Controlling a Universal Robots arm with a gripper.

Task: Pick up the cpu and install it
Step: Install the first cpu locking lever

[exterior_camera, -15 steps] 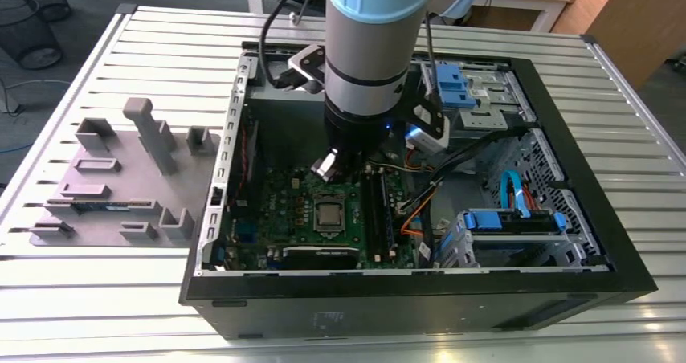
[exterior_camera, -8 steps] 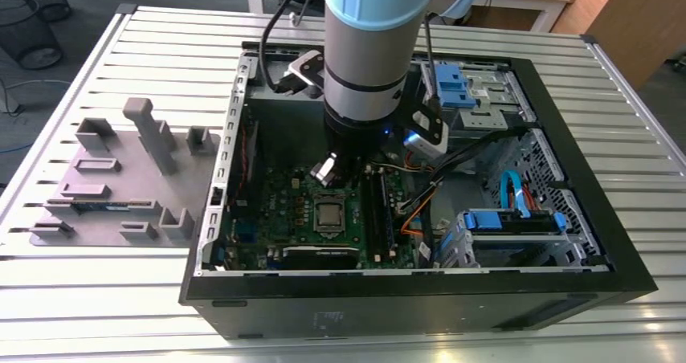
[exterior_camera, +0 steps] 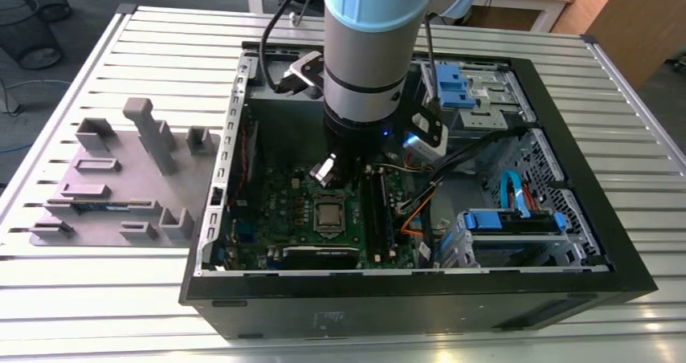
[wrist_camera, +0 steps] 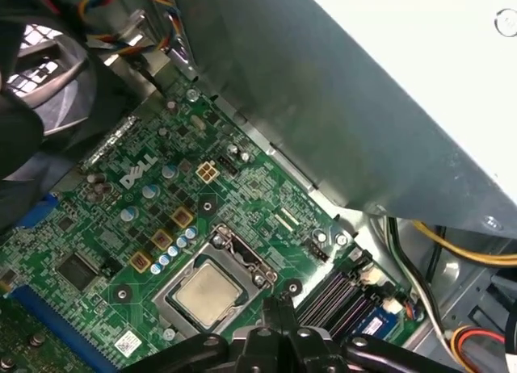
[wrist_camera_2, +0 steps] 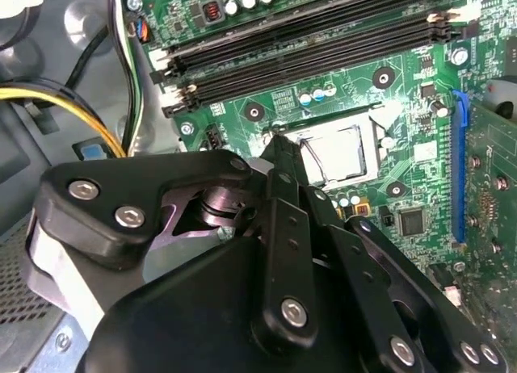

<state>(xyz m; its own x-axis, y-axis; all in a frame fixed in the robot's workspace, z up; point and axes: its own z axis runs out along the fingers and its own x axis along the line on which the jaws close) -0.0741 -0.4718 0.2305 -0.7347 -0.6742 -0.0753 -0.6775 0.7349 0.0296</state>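
One arm works over an open computer case [exterior_camera: 557, 178] on a slatted metal surface [exterior_camera: 96, 299]. At the exterior view's left, a grey fixture tray [exterior_camera: 118, 178] stands beside the case. Toward the middle, the tool [exterior_camera: 327, 170] hangs just above the green motherboard [exterior_camera: 284, 202], its fingers [wrist_camera_2: 283, 159] drawn together at the tips with nothing visible between them. Just below it in that view, the cpu [wrist_camera: 206, 292] lies flat in its socket frame [wrist_camera: 242, 256], silvery top up. It looks light, stiff and smooth, with a delicate underside, so opposite edges would be the safest hold. Memory slots [wrist_camera_2: 307, 42] run alongside.
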